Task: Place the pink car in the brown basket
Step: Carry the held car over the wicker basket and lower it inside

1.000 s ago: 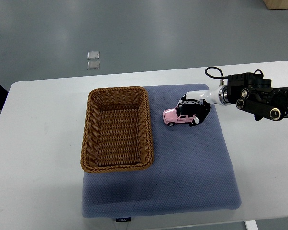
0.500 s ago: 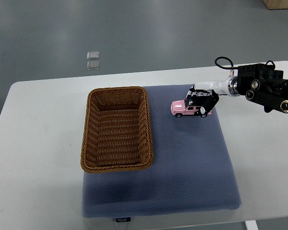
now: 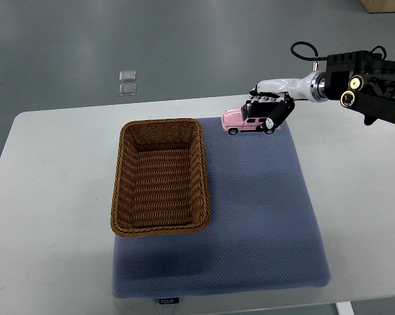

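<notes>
A brown basket (image 3: 161, 177) sits empty on the blue mat (image 3: 250, 223), awaiting its cargo. Beyond it, the robot's right hand (image 3: 271, 110) grips the pink car (image 3: 243, 121), fingers closed around its rear, held above the mat's far edge. The carry to the basket remains.

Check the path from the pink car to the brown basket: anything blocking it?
Nothing visible. The right hand holds the pink car just right of the brown basket; only bare blue mat lies between, and the basket looks empty.
</notes>
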